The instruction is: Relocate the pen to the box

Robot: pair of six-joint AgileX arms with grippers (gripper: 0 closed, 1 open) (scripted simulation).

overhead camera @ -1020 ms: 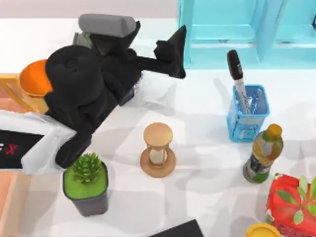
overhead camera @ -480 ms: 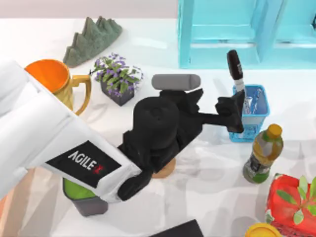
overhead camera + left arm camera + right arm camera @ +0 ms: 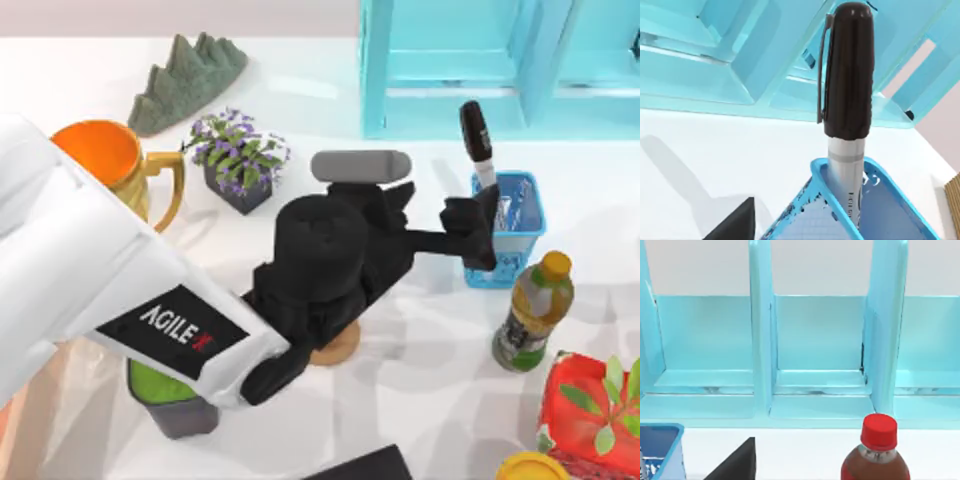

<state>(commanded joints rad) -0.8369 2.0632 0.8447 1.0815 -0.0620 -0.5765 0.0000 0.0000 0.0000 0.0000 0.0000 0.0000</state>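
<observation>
Barely shifted since half a second ago: left gripper (image 3: 478,232) a touch lower beside the blue mesh basket (image 3: 520,250), left arm (image 3: 130,300) stretched across the table's middle as before. A second back, same arm folded far over by the orange mug (image 3: 105,160).

Pen (image 3: 477,140) standing upright in the basket just past the fingertips — black cap above the rim, white-grey barrel (image 3: 846,175) down inside. Whether the fingers are spread or closed: cannot tell; no contact with the pen visible.

Turquoise shelf unit (image 3: 480,60) beyond the gripper, behind the basket. Yellow-capped bottle (image 3: 533,310) to the gripper's near right. Hourglass base (image 3: 335,345) under the wrist. In the right wrist view, a red-capped bottle (image 3: 876,452) before the shelf.
</observation>
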